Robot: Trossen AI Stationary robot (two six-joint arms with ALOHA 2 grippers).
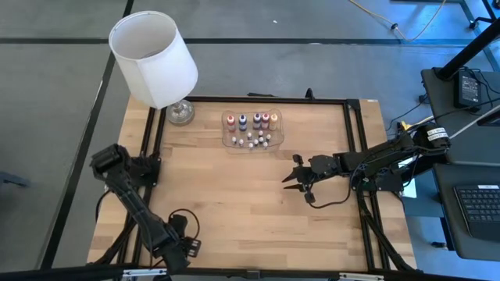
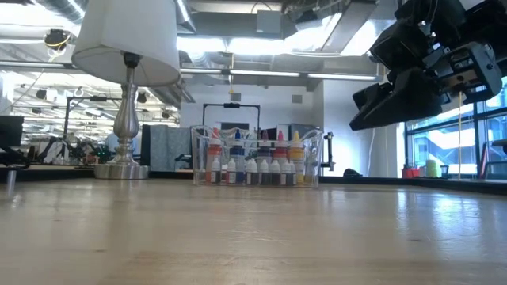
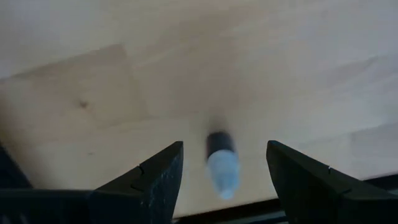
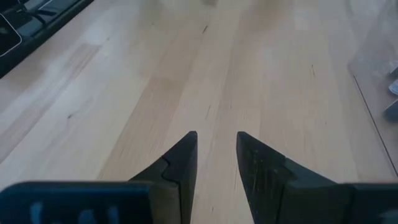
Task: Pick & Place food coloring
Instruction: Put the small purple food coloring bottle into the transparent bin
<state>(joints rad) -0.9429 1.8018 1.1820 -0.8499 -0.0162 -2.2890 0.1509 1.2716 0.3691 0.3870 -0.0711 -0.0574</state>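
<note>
White-tipped dark bottle [image 3: 221, 163] standing upright

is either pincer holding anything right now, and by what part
Nothing is held. A small bottle stands on the table between the open left pincer without touching it. The right pincer hangs above bare wood, a narrow gap between its fingers.

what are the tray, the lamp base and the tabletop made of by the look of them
Tray: clear, glossy plastic, it seems; the food coloring bottles show straight through its walls.
Lamp base: in the low view it looks like polished silvery metal, though from above it reads as shiny and possibly glass, so the material is uncertain.
Tabletop: pale wood in joined strips with visible grain and a smooth matte finish.
</note>
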